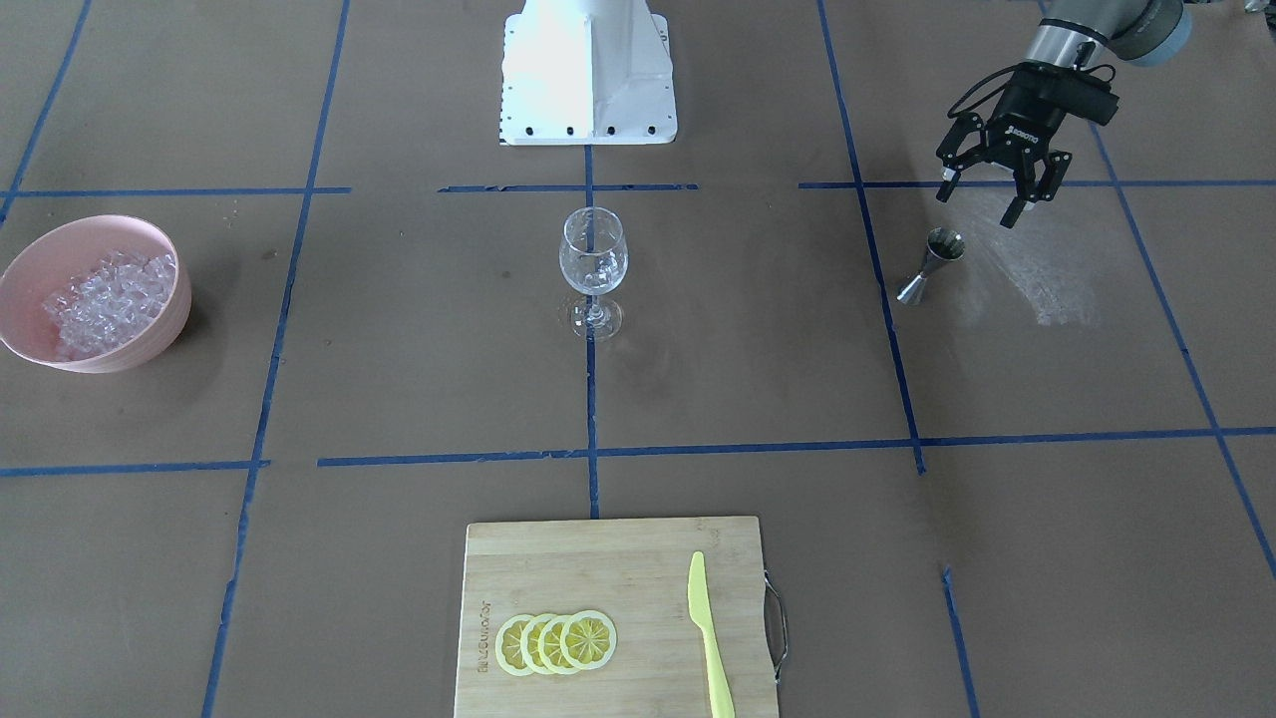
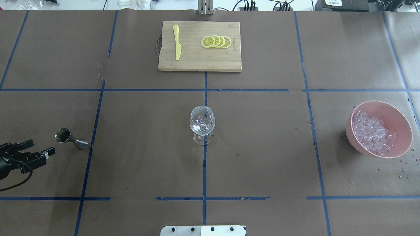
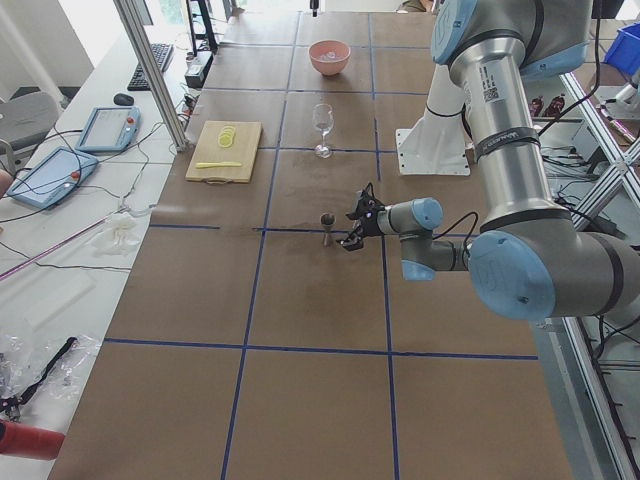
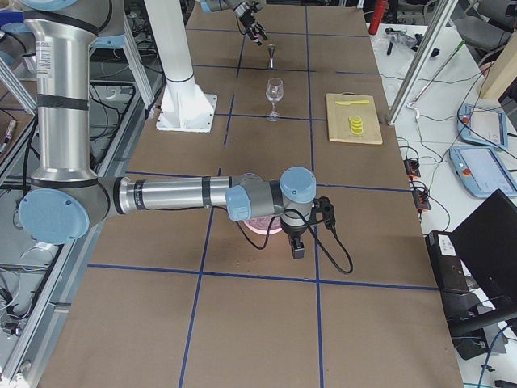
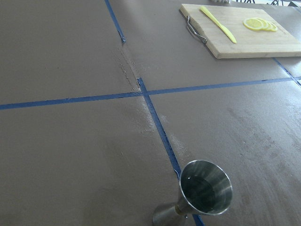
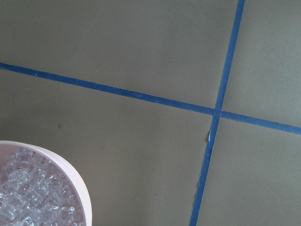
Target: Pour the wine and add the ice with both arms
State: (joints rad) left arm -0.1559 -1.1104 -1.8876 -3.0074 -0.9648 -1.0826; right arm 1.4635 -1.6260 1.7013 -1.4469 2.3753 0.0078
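A clear wine glass [image 1: 593, 261] [image 2: 202, 124] stands at the table's middle. A steel jigger [image 1: 932, 264] [image 2: 70, 137] [image 5: 203, 193] stands upright on my left side. My left gripper [image 1: 982, 204] [image 2: 43, 146] is open and empty, a short way from the jigger, above the table. The ice [image 1: 105, 299] [image 2: 372, 131] [image 6: 28, 197] fills a pink bowl [image 1: 150, 344] [image 2: 398, 119] on my right side. My right gripper [image 4: 296, 245] shows in the exterior right view, above the bowl. It is open.
A wooden cutting board [image 2: 190, 64] [image 1: 598, 558] lies at the far edge, with lemon slices [image 2: 216, 41] and a yellow knife [image 2: 177, 42]. The white base block [image 1: 588, 70] is at the near edge. Water drops [image 2: 403, 164] lie beside the bowl.
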